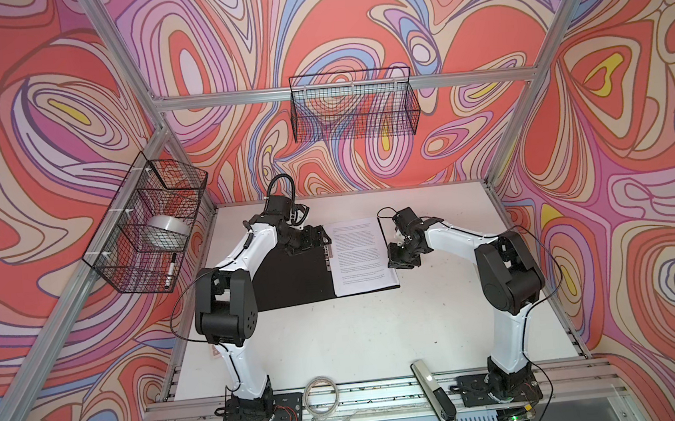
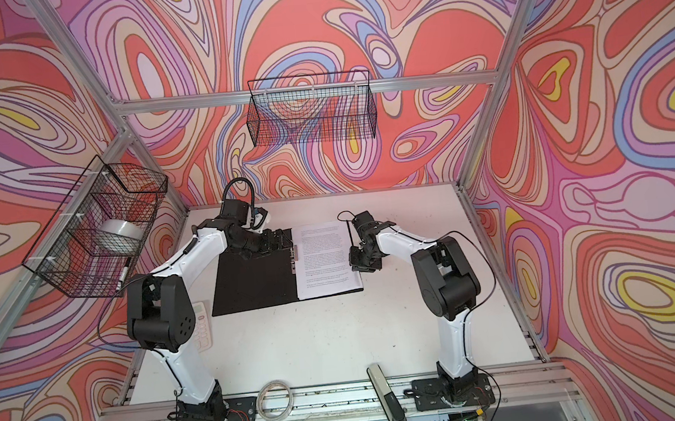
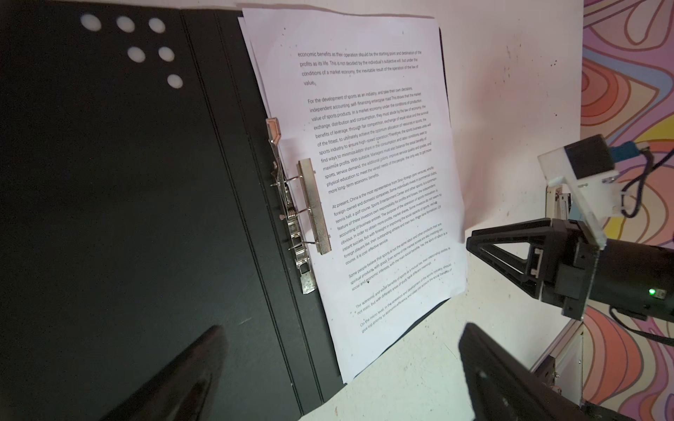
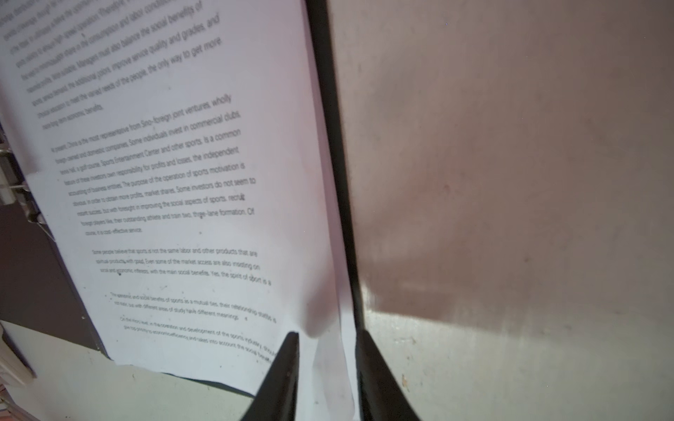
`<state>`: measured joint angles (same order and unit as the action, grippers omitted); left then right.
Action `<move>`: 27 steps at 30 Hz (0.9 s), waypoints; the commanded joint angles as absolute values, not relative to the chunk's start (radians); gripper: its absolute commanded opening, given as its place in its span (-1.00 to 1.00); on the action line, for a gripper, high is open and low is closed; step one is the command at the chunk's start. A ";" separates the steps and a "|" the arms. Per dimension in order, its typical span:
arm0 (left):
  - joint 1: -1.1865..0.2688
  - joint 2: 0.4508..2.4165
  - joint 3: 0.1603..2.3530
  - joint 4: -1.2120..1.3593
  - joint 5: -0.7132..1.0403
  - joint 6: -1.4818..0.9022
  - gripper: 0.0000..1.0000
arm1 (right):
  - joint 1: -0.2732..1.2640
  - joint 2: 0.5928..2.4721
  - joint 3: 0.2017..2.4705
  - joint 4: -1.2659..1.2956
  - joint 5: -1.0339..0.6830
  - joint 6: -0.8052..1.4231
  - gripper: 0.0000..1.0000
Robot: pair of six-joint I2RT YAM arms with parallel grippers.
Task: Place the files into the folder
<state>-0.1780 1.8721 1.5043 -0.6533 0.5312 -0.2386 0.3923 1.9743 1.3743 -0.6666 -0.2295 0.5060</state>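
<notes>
Black plastic A4 folder (image 1: 292, 282) lies opened flat, inside up, on the white table (image 1: 359, 334), in the far half and closer to the far left corner than to the right edge; both top views show it so (image 2: 250, 285). The files (image 1: 358, 255), a few white paper sheets printed with small black text, rest in a slightly fanned stack on the folder's right-hand leaf. Their inner edge runs along the silver metal spine clip (image 3: 310, 207), and the clip's flat bar lies over that edge. Whether the bar presses the sheets down cannot be told.

The left gripper (image 1: 317, 238) hangs over the far part of the folder's bare left leaf, just beside the spine. Its jaws are spread wide with nothing between them, as the left wrist view (image 3: 341, 328) shows.

The right gripper (image 1: 400, 258) sits at the folder's right edge, towards its near end. In the right wrist view (image 4: 327, 333) its jaws are drawn close but a clear gap remains. The sheets' outer edge (image 4: 182, 182) and the folder's black rim (image 4: 335, 145) pass through that gap, and nothing looks pinched. Whether the fingertips (image 4: 281, 375) touch the paper cannot be told.

A white calculator (image 2: 202, 327) lies at the table's left edge, partly hidden by the left arm. A long grey and black device (image 1: 433, 394) lies across the near edge
</notes>
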 commanded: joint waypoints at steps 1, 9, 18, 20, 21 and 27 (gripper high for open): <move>-0.178 1.832 1.490 -0.681 0.536 -0.221 1.00 | 0.407 1.968 1.360 -0.680 -0.180 0.511 -0.44; -0.178 1.823 1.476 -0.679 0.531 -0.210 1.00 | 0.418 1.974 1.340 -0.677 -0.181 0.520 -0.45; -0.178 1.824 1.470 -0.675 0.530 -0.210 1.00 | 0.434 1.971 1.313 -0.680 -0.180 0.531 -0.56; -0.178 1.826 1.465 -0.672 0.530 -0.214 1.00 | 0.440 1.971 1.314 -0.684 -0.177 0.532 -0.56; -0.178 1.828 1.463 -0.669 0.531 -0.218 1.00 | 0.440 1.971 1.316 -0.684 -0.175 0.533 -0.56; -0.178 1.856 1.460 -0.661 0.539 -0.233 1.00 | 0.444 1.977 1.328 -0.668 -0.190 0.547 -0.52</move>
<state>-0.1780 1.8519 1.4651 -0.6544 0.5312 -0.2321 0.4324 1.9743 1.3312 -0.6659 -0.1867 0.5343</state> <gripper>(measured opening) 0.999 0.236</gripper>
